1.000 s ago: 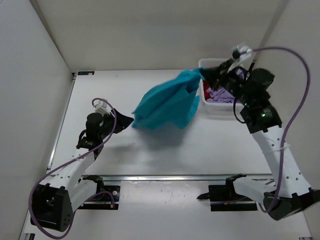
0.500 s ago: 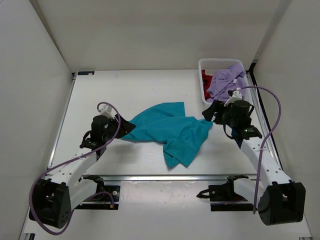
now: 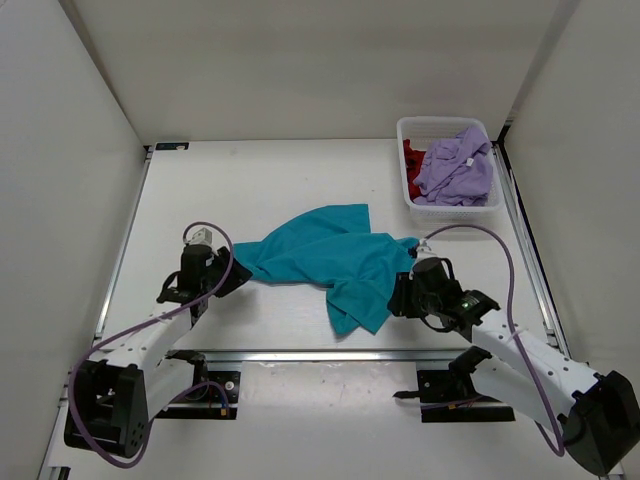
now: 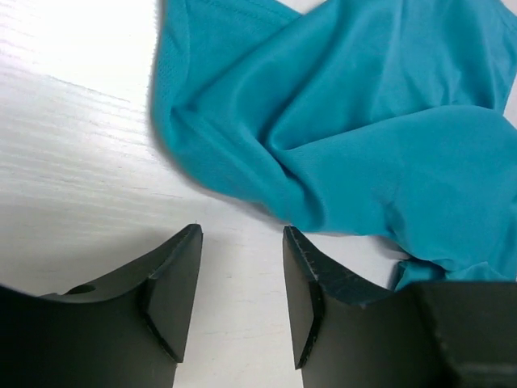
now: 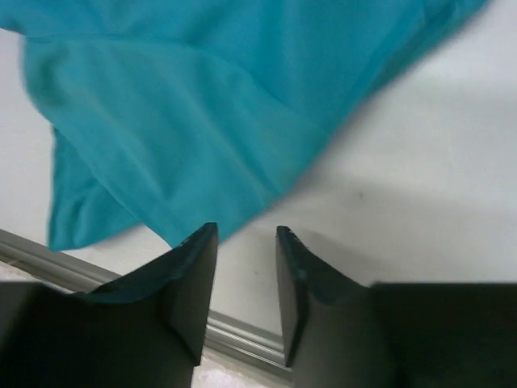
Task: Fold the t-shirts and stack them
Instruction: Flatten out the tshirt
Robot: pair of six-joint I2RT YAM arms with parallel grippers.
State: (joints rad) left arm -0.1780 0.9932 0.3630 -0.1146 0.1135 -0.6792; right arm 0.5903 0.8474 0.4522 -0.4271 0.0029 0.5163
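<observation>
Left pincer [image 4: 241, 233] part open, moderate gap, empty, low over tabletop [image 3: 250, 180], just short of the left edge of teal t-shirt [image 3: 320, 255]. Right pincer [image 5: 245, 229] narrow gap, empty, at shirt's right edge; contact unclear. Teal shirt crumpled mid-tabletop. Lavender t-shirt [image 3: 455, 170] and dark red t-shirt [image 3: 413, 158] in basket [image 3: 440, 120]. Cloth looks light and limp to me; I'd pinch corners at hem or shoulders.

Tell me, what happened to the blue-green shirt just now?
The right gripper carried the teal shirt from over the basket down onto the table, let go, and pulled back toward the near edge, open. The left gripper backed off a little, open too. The lavender shirt and red shirt stayed in the basket.
</observation>
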